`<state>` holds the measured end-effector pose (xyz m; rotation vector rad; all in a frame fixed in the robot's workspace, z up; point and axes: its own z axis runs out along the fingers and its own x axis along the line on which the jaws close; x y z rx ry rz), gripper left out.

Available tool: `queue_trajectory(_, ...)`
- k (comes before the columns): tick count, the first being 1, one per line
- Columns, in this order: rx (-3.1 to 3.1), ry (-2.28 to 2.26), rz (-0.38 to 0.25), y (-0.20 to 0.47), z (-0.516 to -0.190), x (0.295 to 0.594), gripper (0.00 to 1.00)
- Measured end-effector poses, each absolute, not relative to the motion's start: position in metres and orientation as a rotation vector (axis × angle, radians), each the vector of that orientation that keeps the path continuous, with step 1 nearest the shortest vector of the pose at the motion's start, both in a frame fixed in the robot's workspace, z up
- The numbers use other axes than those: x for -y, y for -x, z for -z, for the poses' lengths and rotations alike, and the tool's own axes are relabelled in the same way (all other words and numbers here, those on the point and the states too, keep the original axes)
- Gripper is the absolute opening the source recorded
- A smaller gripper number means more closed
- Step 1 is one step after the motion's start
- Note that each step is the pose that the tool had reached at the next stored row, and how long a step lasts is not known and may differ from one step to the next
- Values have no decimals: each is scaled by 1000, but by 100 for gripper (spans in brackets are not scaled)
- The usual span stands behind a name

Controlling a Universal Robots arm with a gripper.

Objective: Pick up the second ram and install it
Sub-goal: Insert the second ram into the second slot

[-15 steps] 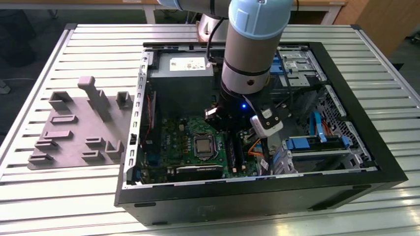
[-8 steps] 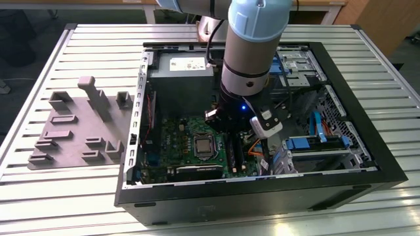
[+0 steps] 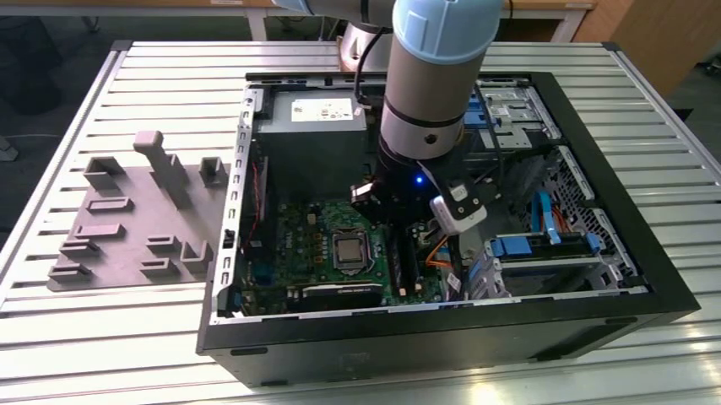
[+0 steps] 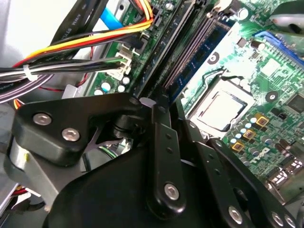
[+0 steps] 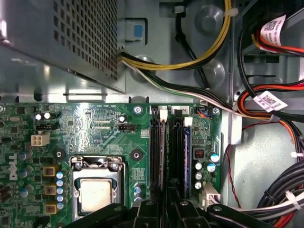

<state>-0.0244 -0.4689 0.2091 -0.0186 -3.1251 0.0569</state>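
Note:
My gripper (image 5: 165,205) hangs low inside the open computer case, over the motherboard's (image 3: 304,232) black memory slots. The second ram (image 5: 162,152) is a slim dark stick standing on edge in one slot. It runs straight in between my fingers, which look closed on its near end. In the second wrist view the same second ram (image 4: 159,52) leads into the gripper (image 4: 152,101). My fingertips are hidden behind the black linkage. Another stick with blue marks (image 5: 187,147) sits two slots over. In the exterior view the gripper (image 3: 389,215) is beside the processor socket (image 3: 350,251).
Cable bundles (image 5: 266,109) crowd the case wall beside the slots. The power supply box (image 3: 310,126) stands at the case's far end, and blue drive brackets (image 3: 529,245) fill the exterior view's right. A grey moulded holder (image 3: 124,219) lies on the slatted table outside the case.

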Motion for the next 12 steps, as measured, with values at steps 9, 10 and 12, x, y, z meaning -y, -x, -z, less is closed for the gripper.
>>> queue_trajectory(9, 3125, 18, -57, 24, -209, 469, 21)
queue_trajectory(10, 3125, 18, -57, 24, -209, 469, 21)
queue_trajectory(12, 3125, 18, -57, 24, -210, 469, 21)
